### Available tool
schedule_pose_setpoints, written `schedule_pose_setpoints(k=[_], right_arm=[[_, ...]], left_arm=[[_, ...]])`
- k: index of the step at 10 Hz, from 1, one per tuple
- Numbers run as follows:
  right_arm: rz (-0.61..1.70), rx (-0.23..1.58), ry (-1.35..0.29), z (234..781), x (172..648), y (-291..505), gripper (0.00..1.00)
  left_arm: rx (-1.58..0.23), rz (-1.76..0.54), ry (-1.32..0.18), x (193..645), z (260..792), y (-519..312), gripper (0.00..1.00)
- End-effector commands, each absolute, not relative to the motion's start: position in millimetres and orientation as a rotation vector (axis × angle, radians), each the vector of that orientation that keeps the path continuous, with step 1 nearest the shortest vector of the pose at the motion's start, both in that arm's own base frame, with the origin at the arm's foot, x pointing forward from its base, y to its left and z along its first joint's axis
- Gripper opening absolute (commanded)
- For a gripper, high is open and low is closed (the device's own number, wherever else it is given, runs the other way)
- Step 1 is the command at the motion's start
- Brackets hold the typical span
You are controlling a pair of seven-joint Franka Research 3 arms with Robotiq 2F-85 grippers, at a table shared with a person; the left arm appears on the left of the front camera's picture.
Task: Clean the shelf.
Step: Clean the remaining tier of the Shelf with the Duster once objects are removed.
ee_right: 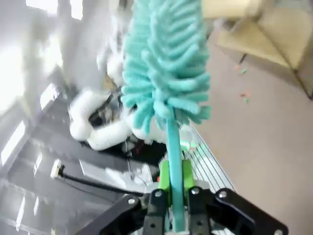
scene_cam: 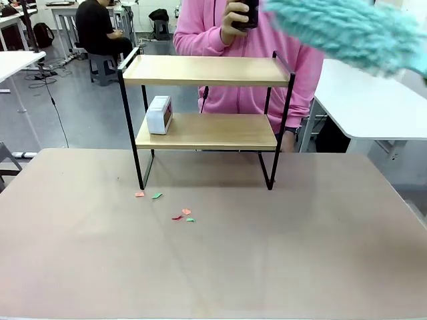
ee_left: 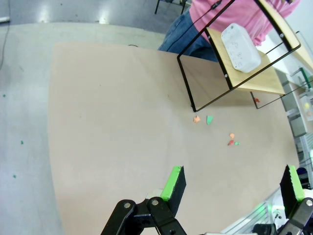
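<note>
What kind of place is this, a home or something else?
Probably a robotics lab or workroom, not a home: white tables on a bare grey floor, cables trailing across it, and the right pincer gripping a teal duster.

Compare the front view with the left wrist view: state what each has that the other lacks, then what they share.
Front view, not the left wrist view: the teal duster, blurred at the upper right, and the person's hand holding a dark object.
Left wrist view, not the front view: the left gripper, open above the table.
Both: the shelf, the white box on its lower board, the coloured paper scraps on the table near one front leg, and the person's pink top.
</note>
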State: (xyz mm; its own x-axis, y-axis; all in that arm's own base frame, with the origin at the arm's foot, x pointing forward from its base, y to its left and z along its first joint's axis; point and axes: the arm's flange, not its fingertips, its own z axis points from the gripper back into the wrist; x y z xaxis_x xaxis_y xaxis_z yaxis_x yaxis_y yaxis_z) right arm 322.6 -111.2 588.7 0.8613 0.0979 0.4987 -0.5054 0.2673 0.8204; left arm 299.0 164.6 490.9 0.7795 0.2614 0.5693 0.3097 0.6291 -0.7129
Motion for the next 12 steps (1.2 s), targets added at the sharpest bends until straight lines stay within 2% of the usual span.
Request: schedule_pose_setpoints(k=[1,2,4,5,6,12], right_arm=[[-0.078,1.334,-0.550,539,301,-130,0.12],[-0.147,1.359,-0.523,514,293,-132,0.12],[-0.358,1.218,-0.356,477,303,-117,0.12],[-0.481,0.996,-0.152,466,322,-99,0.12],[-0.257,1.220,-0.398,462,289,-159,0.12],[-0.257,1.220,-0.398,462,289,-159,0.12]], left_arm=[[-0.922,-0.044,-0.728,300,490,163,1.00],[-0.922,-0.044,-0.728,300,490,163,1.00],[-0.922,-0.044,-0.728,300,490,163,1.00],[-0.922,-0.044,-0.728,300,490,163,1.00],[-0.922,-0.044,-0.728,300,490,163,1.00],[-0.922,-0.044,-0.728,300,490,163,1.00]])
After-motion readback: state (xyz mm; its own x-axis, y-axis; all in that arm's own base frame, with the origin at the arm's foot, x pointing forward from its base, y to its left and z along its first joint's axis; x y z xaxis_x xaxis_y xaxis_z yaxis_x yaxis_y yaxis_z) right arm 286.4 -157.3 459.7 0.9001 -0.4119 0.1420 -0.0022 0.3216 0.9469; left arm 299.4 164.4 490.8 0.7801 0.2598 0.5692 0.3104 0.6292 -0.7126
